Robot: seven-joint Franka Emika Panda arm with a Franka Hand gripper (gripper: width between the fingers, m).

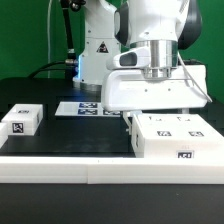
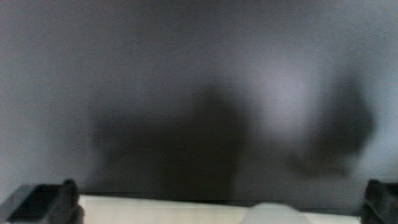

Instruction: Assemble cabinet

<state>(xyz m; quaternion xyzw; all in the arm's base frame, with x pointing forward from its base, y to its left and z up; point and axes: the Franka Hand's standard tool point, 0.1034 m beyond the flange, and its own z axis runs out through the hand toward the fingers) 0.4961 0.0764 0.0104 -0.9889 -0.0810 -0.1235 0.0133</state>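
The cabinet (image 1: pixel 170 136), a large white boxy body with black-and-white tags, lies at the front of the dark table toward the exterior view's right. My gripper (image 1: pixel 160 106) is lowered just behind its back edge, and the fingertips are not clearly visible there. In the blurred wrist view, my gripper (image 2: pixel 217 205) has its two dark fingertips (image 2: pixel 45 203) far apart at the picture's corners. A pale white surface (image 2: pixel 214 212), apparently the cabinet, lies between them. The jaws stand open and hold nothing.
A small white tagged block (image 1: pixel 21 120) sits at the front on the exterior view's left. The marker board (image 1: pixel 85 107) lies flat behind the middle of the table. The robot base (image 1: pixel 98 50) stands at the back.
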